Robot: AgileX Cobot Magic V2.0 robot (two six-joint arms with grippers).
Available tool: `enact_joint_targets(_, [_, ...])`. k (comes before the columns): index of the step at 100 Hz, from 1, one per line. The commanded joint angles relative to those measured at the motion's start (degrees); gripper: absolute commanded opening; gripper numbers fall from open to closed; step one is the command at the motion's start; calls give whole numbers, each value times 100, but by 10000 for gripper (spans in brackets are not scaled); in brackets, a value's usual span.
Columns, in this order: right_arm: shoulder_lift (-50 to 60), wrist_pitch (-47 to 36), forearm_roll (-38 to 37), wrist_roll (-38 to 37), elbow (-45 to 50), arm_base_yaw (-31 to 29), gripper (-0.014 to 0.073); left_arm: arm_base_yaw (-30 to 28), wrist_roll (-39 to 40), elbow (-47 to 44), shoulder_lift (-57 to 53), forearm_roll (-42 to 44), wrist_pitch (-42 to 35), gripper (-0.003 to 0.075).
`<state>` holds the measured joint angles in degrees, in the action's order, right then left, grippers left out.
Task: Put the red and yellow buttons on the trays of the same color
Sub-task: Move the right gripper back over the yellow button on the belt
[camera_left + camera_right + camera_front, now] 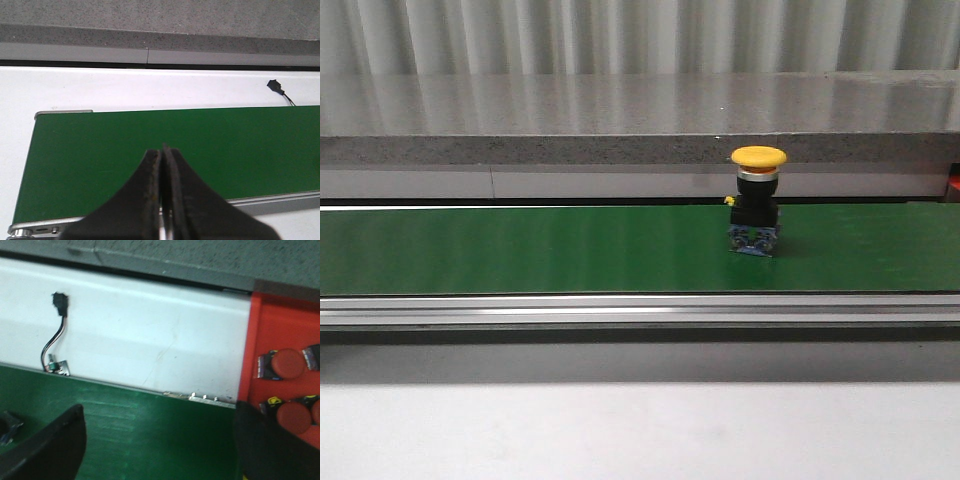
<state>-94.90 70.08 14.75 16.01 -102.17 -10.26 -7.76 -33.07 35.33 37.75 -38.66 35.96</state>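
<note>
A yellow button (758,200) stands upright on the green belt (520,250), right of centre, with bare belt on both sides. The right gripper (160,450) hangs spread over the belt beside the red tray (280,340), which holds red buttons (286,364), so I judge it nearer. The left gripper (162,200) is pressed together over the belt's left end, and no yellow tray shows.

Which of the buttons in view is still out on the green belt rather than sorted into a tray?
The yellow button, upright on the green belt; the red buttons already lie in the red tray.

Red tray (260,335) cut off; yellow tray apparently unseen.
</note>
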Motion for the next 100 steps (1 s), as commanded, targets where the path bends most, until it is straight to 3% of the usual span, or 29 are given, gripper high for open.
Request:
enact_joint_targets(1, [644, -388, 64, 208, 484, 175, 594, 32, 3, 148, -11, -228, -313, -20])
enact_joint_targets(26, [1361, -688, 64, 626, 2186, 739, 594, 32, 3, 148, -11, -228, -313, -20])
enact_joint_targets(54, [1398, -1456, 64, 889, 3322, 1177, 594, 32, 3, 148, -11, -228, -313, -20])
enact_joint_targets(100, [964, -2467, 258, 889, 3529, 1739, 594, 32, 3, 148, -11, -228, -313, -20])
